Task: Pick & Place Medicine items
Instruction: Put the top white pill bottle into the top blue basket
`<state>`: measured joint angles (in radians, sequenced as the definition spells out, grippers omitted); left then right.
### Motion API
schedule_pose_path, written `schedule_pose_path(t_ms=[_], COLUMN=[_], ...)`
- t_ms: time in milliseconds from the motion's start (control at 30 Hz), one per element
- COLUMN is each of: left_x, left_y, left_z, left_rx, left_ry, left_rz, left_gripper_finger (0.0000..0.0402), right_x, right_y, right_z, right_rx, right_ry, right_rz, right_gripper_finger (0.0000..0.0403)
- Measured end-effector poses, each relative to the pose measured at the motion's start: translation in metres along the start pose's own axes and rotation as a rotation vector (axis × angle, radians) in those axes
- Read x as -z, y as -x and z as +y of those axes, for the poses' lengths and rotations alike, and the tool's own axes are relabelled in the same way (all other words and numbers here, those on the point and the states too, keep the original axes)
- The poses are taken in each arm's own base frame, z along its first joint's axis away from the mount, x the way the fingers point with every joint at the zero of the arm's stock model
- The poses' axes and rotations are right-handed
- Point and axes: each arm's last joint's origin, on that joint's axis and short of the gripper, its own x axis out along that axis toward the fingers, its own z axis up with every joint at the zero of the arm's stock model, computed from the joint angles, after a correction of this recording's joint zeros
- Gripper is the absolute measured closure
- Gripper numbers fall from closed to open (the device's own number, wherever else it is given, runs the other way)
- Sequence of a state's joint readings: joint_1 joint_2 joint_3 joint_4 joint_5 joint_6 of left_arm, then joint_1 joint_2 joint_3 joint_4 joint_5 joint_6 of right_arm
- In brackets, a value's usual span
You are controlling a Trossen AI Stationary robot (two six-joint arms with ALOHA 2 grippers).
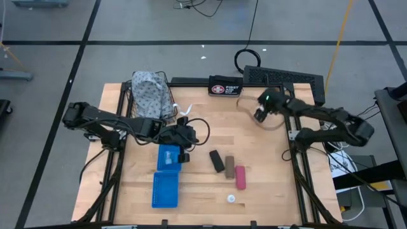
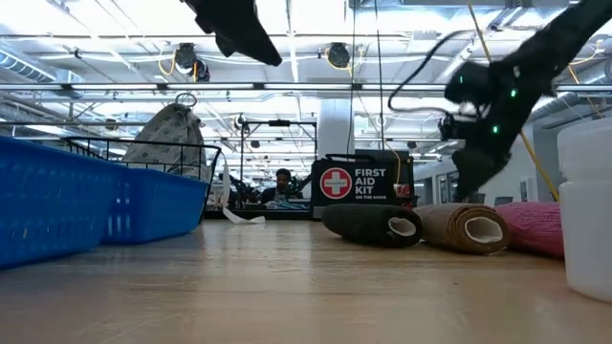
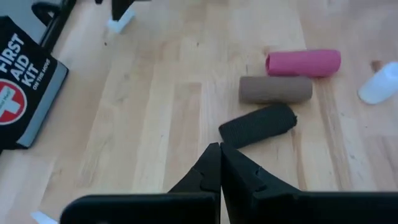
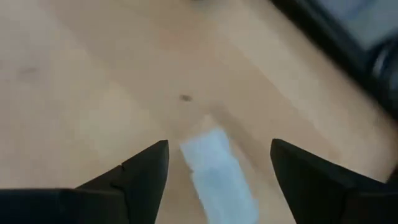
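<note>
A white bottle (image 2: 585,205) stands nearest the low camera, at the near edge of the desk (image 1: 197,191), apart from the other medicine items.

The right claw (image 4: 219,163) hangs over the far right of the desk with its fingers well apart around nothing; below the gap lies a small pale thing (image 4: 219,169), perhaps a bottle on its side, though the blur leaves that unsure. The left claw (image 3: 220,163) hovers near the desk's middle with its fingers pressed together and empty, high up and to the right of the blue basket (image 1: 166,175). Just past its tips lies the black roll (image 3: 257,124), then the brown roll (image 3: 275,89), then the pink roll (image 3: 303,63), side by side and close together. In the high view their long axes run roughly from the far edge toward the near edge, the black one slanted against the other two. The first-aid pouch (image 1: 225,86) sits at the far edge.

The risk I see is crowding: fingers closing on the black roll could nudge the brown one, and these round rolls would likely roll sideways across their axes. A descent by the right claw off-centre could tip or skid the pale thing.
</note>
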<state>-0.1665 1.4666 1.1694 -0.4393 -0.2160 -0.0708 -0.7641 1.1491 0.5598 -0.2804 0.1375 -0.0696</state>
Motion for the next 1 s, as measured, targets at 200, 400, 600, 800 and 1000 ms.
schedule_pose_path(t_ms=[200, 400, 600, 800, 1000], left_x=[0.000, 0.000, -0.001, -0.013, -0.016], left_y=[0.000, 0.000, 0.000, -0.001, -0.002], left_z=[0.000, 0.000, 0.000, 0.006, 0.012], left_rx=[0.007, 0.006, 0.006, -0.003, 0.071], left_ry=[0.016, 0.011, -0.011, 0.027, 0.067], left_rz=[0.003, 0.004, -0.004, -0.127, -0.144], left_gripper_finger=[0.0373, 0.0356, 0.0355, 0.0355, 0.0346], right_x=[0.013, 0.018, 0.013, -0.007, -0.025], right_y=[-0.027, -0.041, -0.037, -0.011, 0.034], right_z=[-0.033, -0.024, -0.014, 0.026, 0.104], right_rx=[-0.141, -0.178, -0.171, -0.396, -0.639], right_ry=[-0.109, -0.059, -0.099, -0.023, 0.220], right_rz=[0.110, 0.181, 0.157, -0.047, -0.410], right_gripper_finger=[0.0154, 0.0194, 0.0262, 0.0265, 0.0265])
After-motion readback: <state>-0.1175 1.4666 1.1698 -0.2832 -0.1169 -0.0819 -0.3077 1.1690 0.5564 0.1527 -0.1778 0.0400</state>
